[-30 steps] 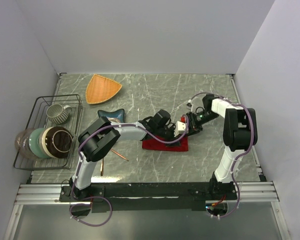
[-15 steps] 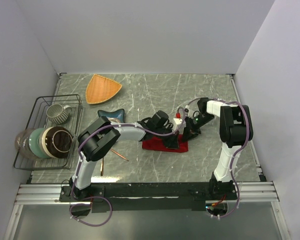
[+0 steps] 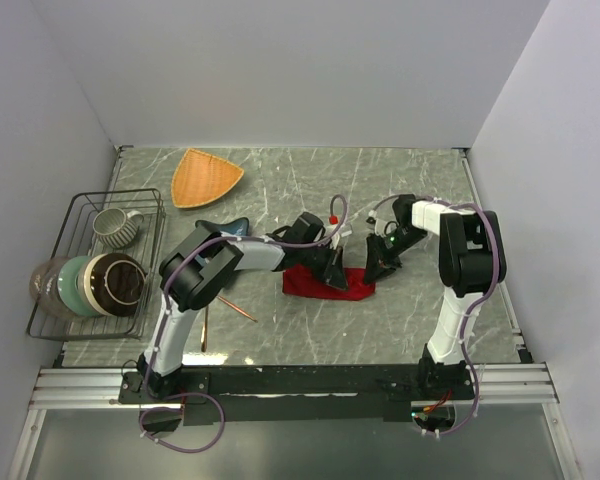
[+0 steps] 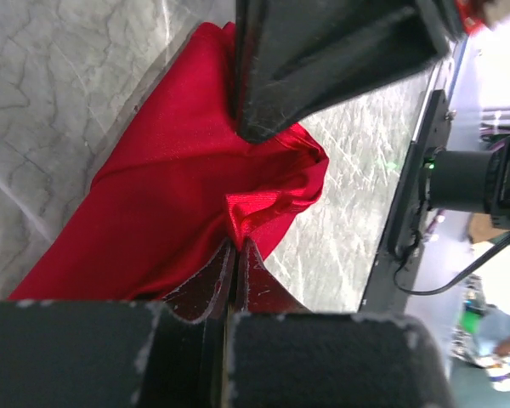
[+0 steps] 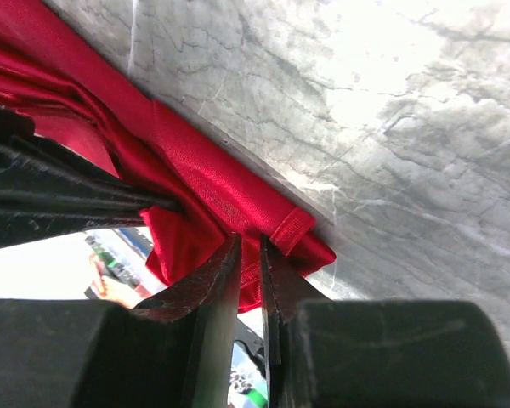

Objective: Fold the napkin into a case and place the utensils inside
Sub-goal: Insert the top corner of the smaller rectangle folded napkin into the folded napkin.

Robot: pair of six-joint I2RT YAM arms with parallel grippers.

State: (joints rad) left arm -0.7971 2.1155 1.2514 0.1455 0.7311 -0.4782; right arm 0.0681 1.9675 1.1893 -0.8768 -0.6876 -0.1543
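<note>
From above, the napkin (image 3: 355, 288) on the desk (image 3: 420, 200) lies partly hidden beneath the left fingers (image 4: 219, 276), which pinch a raised fold tightly; the right fingers (image 5: 223, 270) clamp its hemmed corner at their tips

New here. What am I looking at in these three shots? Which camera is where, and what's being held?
Two robot arms, the left arm and the right arm, are bolted at the near edge of a table. The wide shot looks down from above and behind them. The close-ups come from a camera on each wrist, with black fingers in the foreground. The left gripper and right gripper each pinch the red napkin. Also there: an orange plate, a blue dish, a wire rack of crockery, and copper utensils.
</note>
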